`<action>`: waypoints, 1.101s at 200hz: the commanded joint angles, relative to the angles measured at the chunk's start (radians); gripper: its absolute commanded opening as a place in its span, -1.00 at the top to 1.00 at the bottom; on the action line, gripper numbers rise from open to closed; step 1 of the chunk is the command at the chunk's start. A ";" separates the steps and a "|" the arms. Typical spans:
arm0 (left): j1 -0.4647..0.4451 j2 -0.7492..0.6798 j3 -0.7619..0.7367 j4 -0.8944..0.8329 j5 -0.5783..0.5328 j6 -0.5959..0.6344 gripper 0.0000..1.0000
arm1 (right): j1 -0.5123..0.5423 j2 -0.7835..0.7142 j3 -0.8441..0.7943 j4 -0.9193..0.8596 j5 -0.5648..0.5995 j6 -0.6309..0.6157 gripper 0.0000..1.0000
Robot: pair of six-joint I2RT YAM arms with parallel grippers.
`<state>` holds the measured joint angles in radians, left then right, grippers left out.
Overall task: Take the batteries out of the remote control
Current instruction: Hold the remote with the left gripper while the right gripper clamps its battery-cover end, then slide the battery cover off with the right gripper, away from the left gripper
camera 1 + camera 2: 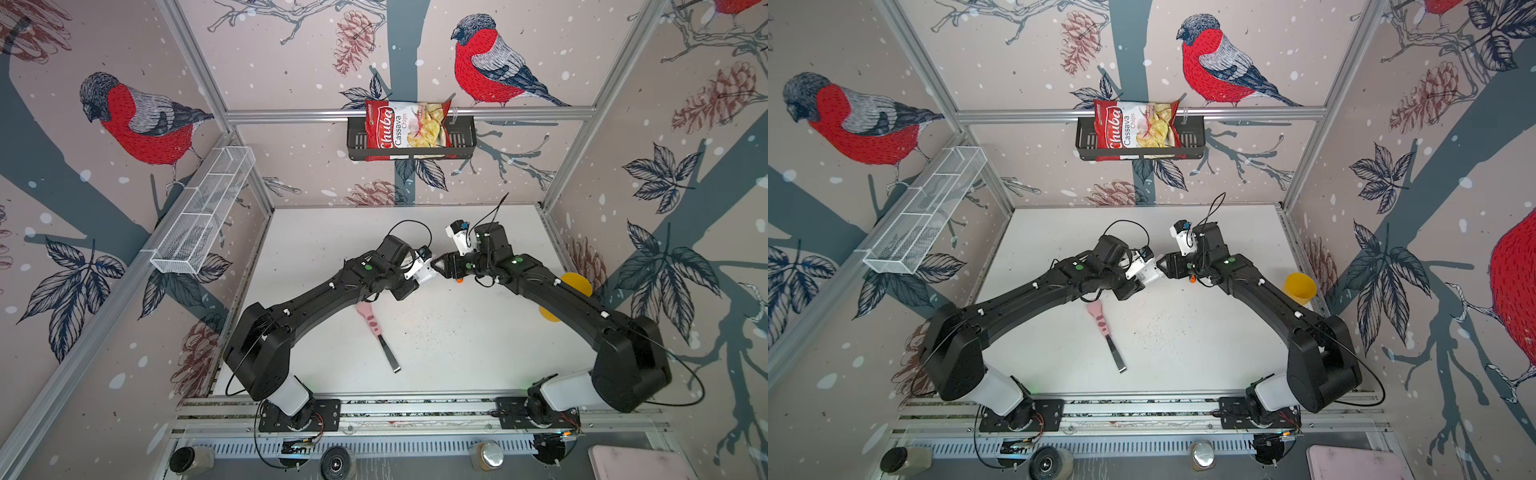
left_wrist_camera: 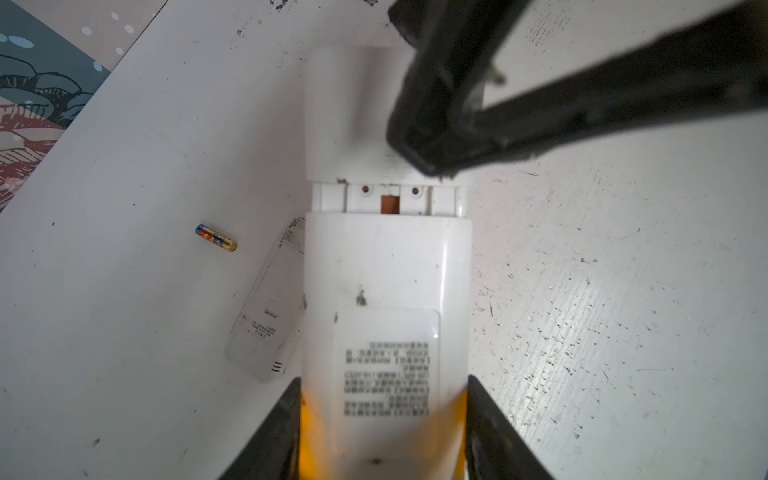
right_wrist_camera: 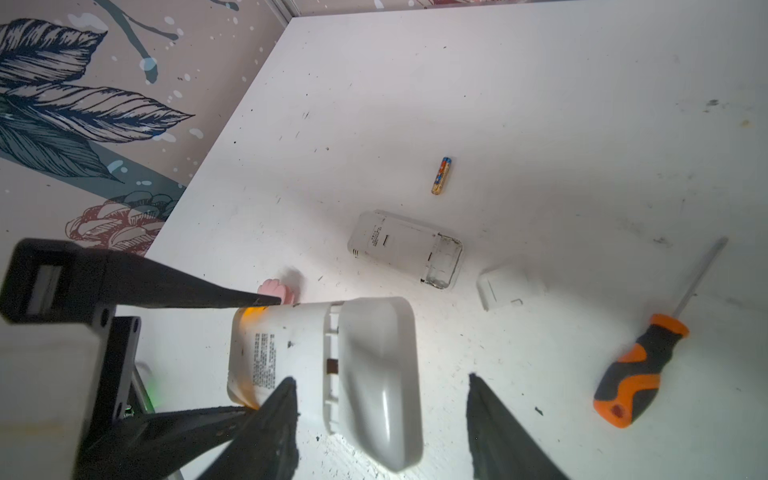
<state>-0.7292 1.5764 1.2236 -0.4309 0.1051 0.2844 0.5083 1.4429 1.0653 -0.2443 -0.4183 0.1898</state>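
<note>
My left gripper (image 2: 384, 388) is shut on the sides of a white remote control (image 2: 386, 270), held above the table with its labelled back up. Its battery cover (image 3: 378, 374) is slid partway off, showing a slot with a brown contact. My right gripper (image 3: 382, 386) is open, with one finger on each side of that cover's end and a gap on both sides. One battery (image 3: 441, 175), blue and orange with a gold end, lies loose on the table (image 3: 540, 104); it also shows as a battery (image 2: 216, 238) in the left wrist view.
A second white remote (image 3: 403, 247) lies on the table with its compartment open, a loose white cover (image 3: 505, 286) beside it. An orange-and-black screwdriver (image 3: 640, 365) lies nearby. A pink-handled tool (image 1: 376, 332) lies nearer the front, and a yellow cup (image 1: 1300, 286) stands at the right wall.
</note>
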 commanded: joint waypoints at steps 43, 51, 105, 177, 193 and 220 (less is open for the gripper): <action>0.002 0.002 0.012 0.017 0.014 -0.014 0.36 | 0.022 0.028 0.005 0.011 0.041 -0.003 -0.13; 0.003 0.002 0.011 0.015 0.014 -0.014 0.36 | 0.022 0.028 0.007 0.011 0.042 -0.003 -0.06; 0.003 0.002 0.011 0.014 0.014 -0.016 0.36 | 0.027 0.015 0.008 0.016 0.071 -0.001 0.22; 0.002 0.011 0.016 0.011 0.008 -0.017 0.36 | 0.040 -0.018 0.008 0.016 0.096 -0.002 0.41; 0.004 0.012 0.017 0.011 0.007 -0.017 0.36 | 0.043 -0.022 0.007 0.018 0.092 -0.001 0.45; 0.003 0.012 0.016 0.011 0.007 -0.017 0.36 | 0.047 -0.021 0.009 0.020 0.078 -0.001 0.50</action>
<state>-0.7284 1.5864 1.2327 -0.4320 0.1051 0.2771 0.5495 1.4269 1.0676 -0.2405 -0.3260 0.1886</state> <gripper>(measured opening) 0.543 0.262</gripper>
